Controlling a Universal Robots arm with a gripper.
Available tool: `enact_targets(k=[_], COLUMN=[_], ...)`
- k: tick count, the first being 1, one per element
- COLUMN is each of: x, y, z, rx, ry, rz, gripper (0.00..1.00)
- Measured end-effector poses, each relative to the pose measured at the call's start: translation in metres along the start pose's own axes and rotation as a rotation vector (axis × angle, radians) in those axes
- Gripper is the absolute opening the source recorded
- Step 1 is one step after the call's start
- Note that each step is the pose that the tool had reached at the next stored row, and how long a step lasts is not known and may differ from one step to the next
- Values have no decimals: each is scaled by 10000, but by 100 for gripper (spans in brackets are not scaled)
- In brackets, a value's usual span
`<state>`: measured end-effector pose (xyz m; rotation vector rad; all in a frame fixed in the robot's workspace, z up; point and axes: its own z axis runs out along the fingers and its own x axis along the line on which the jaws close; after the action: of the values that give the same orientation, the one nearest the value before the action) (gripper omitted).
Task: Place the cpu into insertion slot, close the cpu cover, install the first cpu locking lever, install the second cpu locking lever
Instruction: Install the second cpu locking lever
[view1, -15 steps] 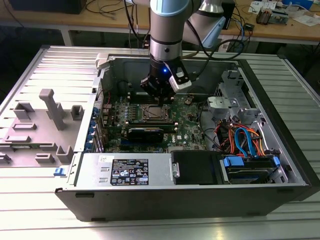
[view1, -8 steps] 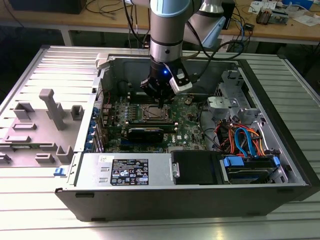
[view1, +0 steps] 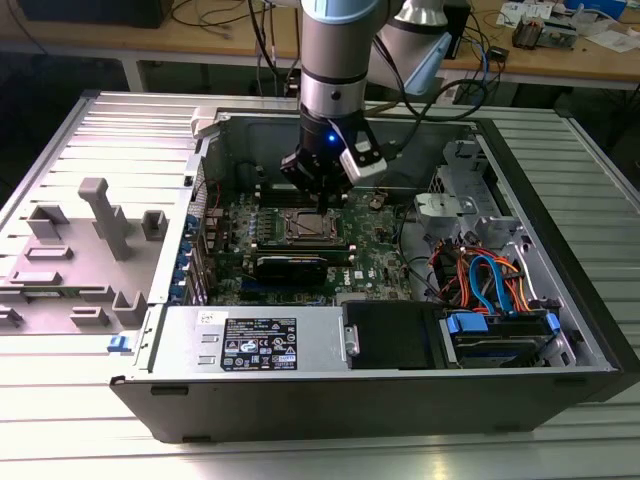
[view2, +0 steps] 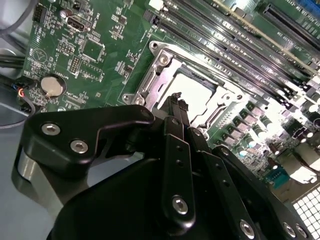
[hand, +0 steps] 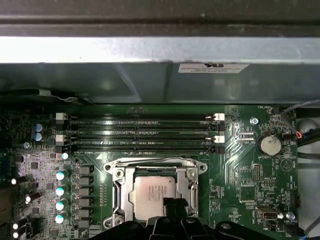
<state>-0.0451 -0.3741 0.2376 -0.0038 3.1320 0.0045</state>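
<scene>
The gripper (view2: 176, 100) hangs just above the one cpu (hand: 154, 195), fingers pressed together and holding nothing. The cpu lies in the insertion slot (hand: 131, 176), the single cpu cover (hand: 192, 186) closed around it, on the motherboard (hand: 245, 165) beside four memory slots (hand: 140, 132).

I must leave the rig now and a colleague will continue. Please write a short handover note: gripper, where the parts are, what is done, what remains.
Gripper: fingers together, nothing held, tip just above the edge of the socket.
Chip: already lying in the socket on the green board, inside the open computer case.
Cover: the silvery frame lies down around the chip, which shows through its cut-out.
Done: chip placed; cover appears closed.
Left: I cannot tell from these views whether either locking lever is latched; check both.
</scene>
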Motion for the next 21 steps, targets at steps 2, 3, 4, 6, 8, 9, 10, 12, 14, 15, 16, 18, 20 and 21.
enact_targets(k=[2, 3, 4, 6, 8, 9, 10, 12, 14, 15, 16, 18, 20, 21], x=[1, 1, 1, 1, 1, 1, 1, 1, 1, 1, 1, 7, 21, 33], y=[-24, -33, -62, -98, -131, -148, -158, -169, -170, -176, -185, -242, -286, -317], z=[0, 0, 1, 1, 1, 1, 1, -18, -70, -80, -81, -81, -82, -82], rx=[2, 4, 5, 4, 8, 10, 11, 14, 27, 25, 26, 26, 27, 27], ry=[0, 0, 0, 0, 0, 0, 0, 1, 1, -1, 0, 0, 0, 0], rz=[1, 2, 2, 2, 1, 1, 0, 2, 2, 0, -1, 1, 1, 2], gripper=[11, 11, 11, 11, 11, 11, 11, 11, 11, 11, 11, 11, 11, 11])
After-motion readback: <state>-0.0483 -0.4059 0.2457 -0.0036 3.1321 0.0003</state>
